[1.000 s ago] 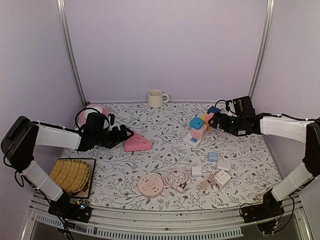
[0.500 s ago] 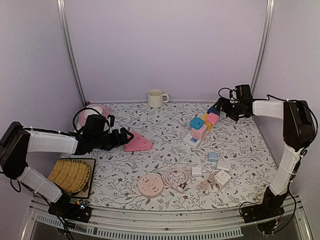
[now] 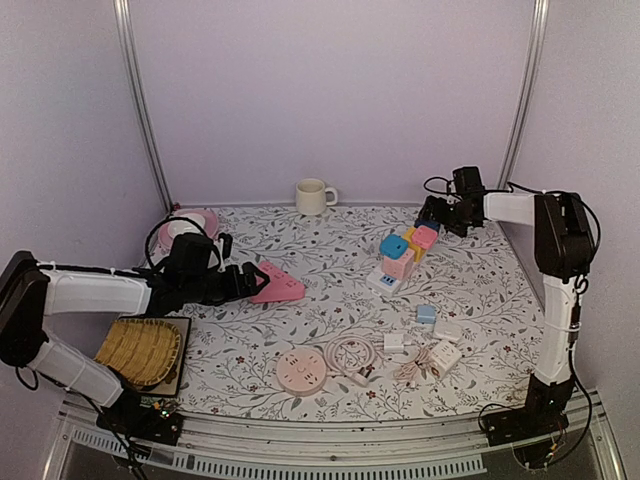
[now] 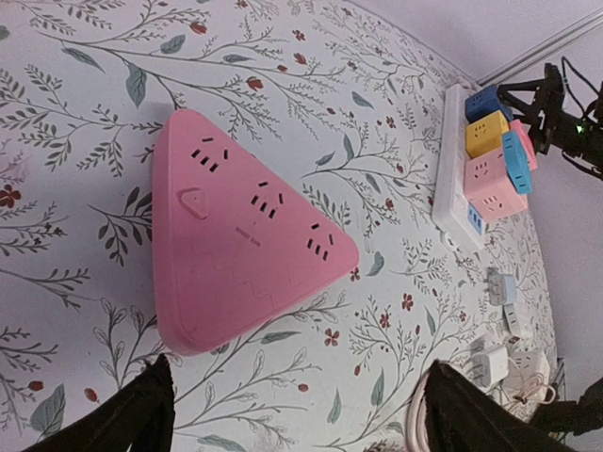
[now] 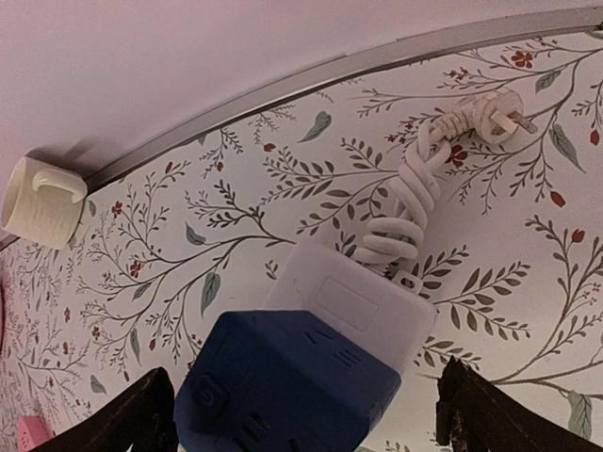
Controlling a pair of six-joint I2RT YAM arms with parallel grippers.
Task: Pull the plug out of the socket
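Floral-print tabletop [image 3: 330,240]. Pink triangular plastic socket block [image 4: 240,240]: lying flat, with the left pincer [image 4: 301,419] spread wide just short of it, probably idle. White plastic socket strip [image 4: 450,165], carrying coloured cubes. Dark-blue cube plug [image 5: 292,386]: seated on the strip's far end; the right pincer [image 5: 311,412] is spread on either side, apparently lining up the pull.

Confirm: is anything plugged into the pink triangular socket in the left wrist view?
No, the pink triangular socket shows all its outlets bare, with no plug seated in any of them.
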